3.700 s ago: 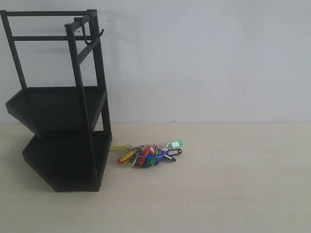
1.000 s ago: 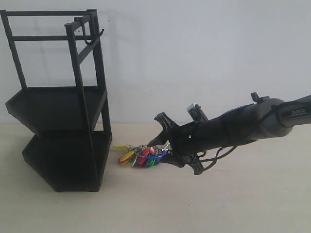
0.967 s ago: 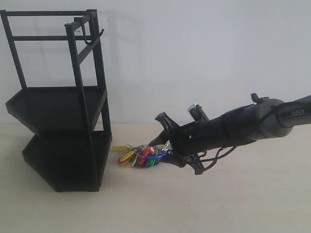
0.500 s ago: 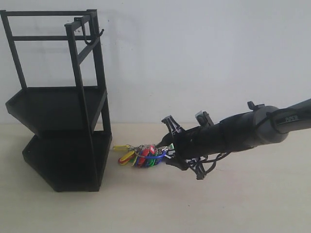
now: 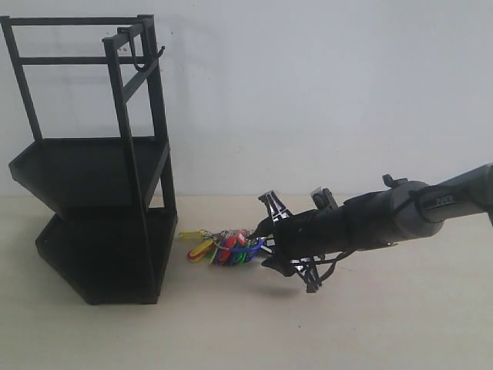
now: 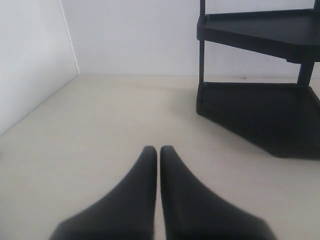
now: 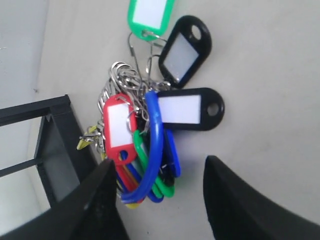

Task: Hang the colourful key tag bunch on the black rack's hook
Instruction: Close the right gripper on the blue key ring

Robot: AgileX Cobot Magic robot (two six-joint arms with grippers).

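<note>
Tabletop (image 5: 385, 324) — key bunch (image 7: 118, 131) between right gripper (image 7: 159, 164) jaws

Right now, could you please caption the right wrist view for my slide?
Open right gripper aimed at the colourful key tag bunch lying on the table beside the black rack.

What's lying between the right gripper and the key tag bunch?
Nothing but bare table: in the right wrist view the right gripper has open jaws flanking the blue-loop end of the colourful key tag bunch.

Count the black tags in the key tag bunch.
2. One black tag sits beside the green tag; the other lies against the blue loop. Others may be hidden within the bunch.
</note>
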